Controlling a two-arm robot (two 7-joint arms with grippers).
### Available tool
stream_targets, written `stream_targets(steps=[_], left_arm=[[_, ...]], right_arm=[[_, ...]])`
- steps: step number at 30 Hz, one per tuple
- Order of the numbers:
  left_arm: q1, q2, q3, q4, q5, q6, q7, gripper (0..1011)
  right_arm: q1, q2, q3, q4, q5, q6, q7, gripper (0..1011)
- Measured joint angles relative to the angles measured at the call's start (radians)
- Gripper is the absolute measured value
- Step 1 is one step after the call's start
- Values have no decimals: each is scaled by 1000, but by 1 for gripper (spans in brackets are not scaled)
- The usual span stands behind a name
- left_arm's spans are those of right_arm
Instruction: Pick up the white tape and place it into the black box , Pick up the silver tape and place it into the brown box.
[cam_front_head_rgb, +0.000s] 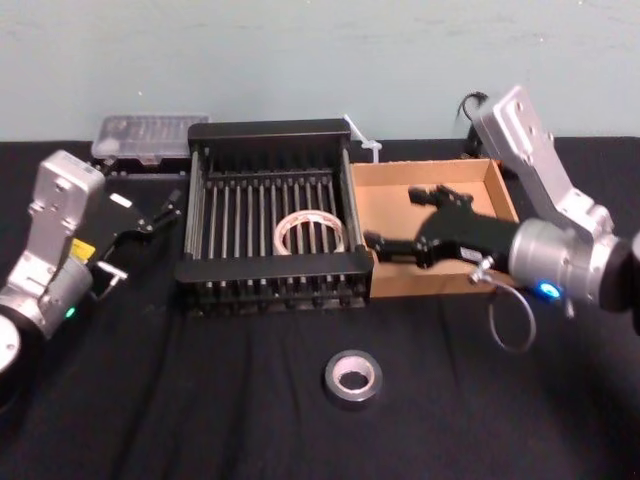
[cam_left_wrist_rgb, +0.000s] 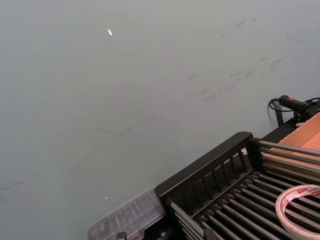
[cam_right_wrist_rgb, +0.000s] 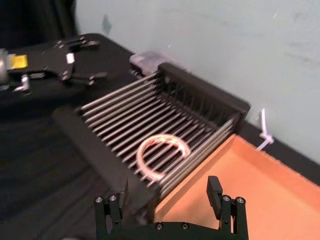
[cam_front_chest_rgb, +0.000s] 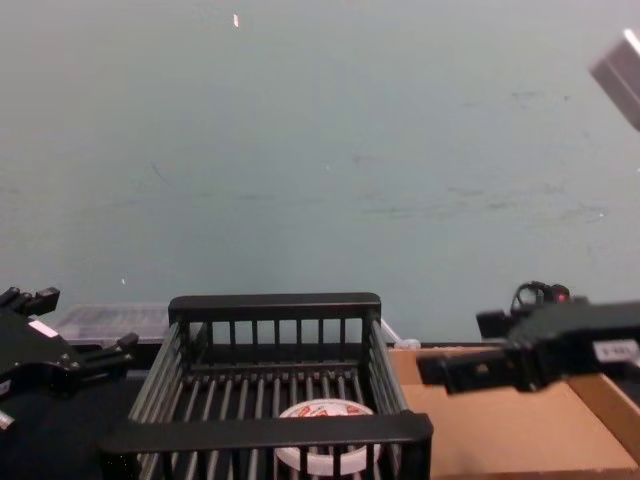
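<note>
White tape (cam_front_head_rgb: 311, 234) looks delivered: the left gripper (cam_front_head_rgb: 165, 212) rests spread open beside the black box (cam_front_head_rgb: 270, 268), where the roll lies flat on the slats. Silver tape (cam_front_head_rgb: 352, 376) sits untouched on the table (cam_front_head_rgb: 200, 410) in front, while the right gripper (cam_front_head_rgb: 405, 222) hovers wide and empty over the brown box (cam_front_head_rgb: 390, 180).

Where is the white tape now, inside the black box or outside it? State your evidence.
Inside. The white tape lies flat on the slatted floor of the black box, within its walls.

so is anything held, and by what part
Nothing: left gripper beside the black box and right gripper over the brown box both have open, empty jaws.
</note>
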Motion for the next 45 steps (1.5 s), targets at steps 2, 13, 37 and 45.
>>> stream_targets(steps=[2,13,37,45], left_arm=[[0,0,0,0,0,0,0,1001],[0,0,0,0,0,0,0,1001],[0,0,0,0,0,0,0,1001],[0,0,0,0,0,0,0,1001]], right_arm=[[-18,16,2,-20,9,7,4,1002],[-109,86,-14,-97,62,38,19,1002],[-102,131,-130,-83,62,46,34,1003],[-80,114,-153,-47,48,45,28,1003]])
